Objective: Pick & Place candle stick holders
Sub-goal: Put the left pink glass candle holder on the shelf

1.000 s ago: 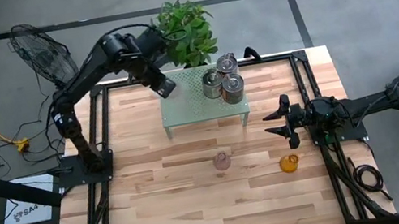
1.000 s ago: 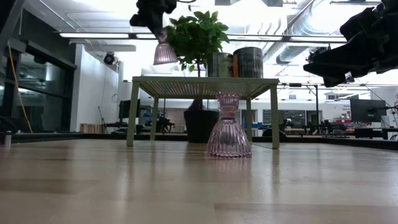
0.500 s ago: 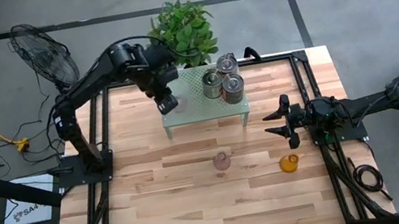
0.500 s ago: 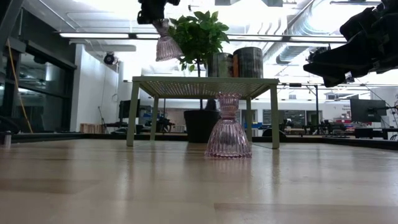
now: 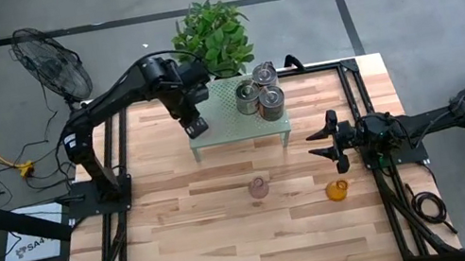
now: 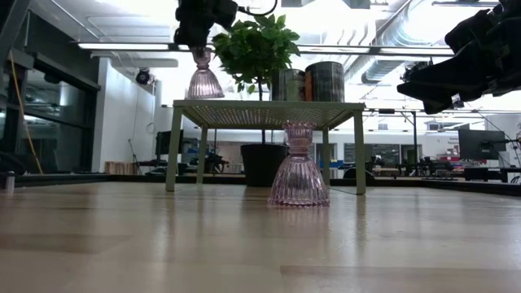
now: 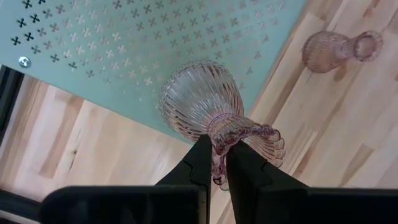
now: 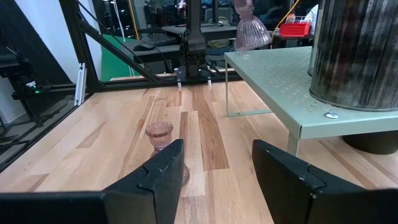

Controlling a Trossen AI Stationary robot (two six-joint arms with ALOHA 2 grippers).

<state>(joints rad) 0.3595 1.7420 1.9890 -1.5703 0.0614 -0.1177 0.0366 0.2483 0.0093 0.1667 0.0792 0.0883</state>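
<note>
My left gripper (image 5: 196, 125) is shut on a pale pink glass candle stick holder (image 6: 204, 80) over the left near corner of the green perforated shelf (image 5: 223, 122). The holder's base is just above the shelf top or on it; I cannot tell which. Three silver round holders (image 5: 261, 95) stand on the shelf's right part. A second pink holder (image 5: 259, 186) stands on its wide base on the table, and an amber one (image 5: 337, 190) stands to its right. My right gripper (image 5: 323, 143) waits open and level at the table's right side. My left gripper pinches the ruffled rim (image 7: 219, 148) of the pink holder's top cup between its two fingers. One finger seems to be inside the cup's mouth and one outside. The fingers come from above, pointing steeply down. The holder hangs upright below them, wide base down.
A potted plant (image 5: 214, 36) stands just behind the shelf. A fan (image 5: 49, 59) is off the table's far left corner. Bare wooden table (image 5: 196, 252) spreads across the near half.
My left gripper has moved toward the table's near edge and down over the shelf's left corner, rolling a little. The pink holder has come down with it, from well above the shelf to close over its top. It was tilted and now hangs upright.
</note>
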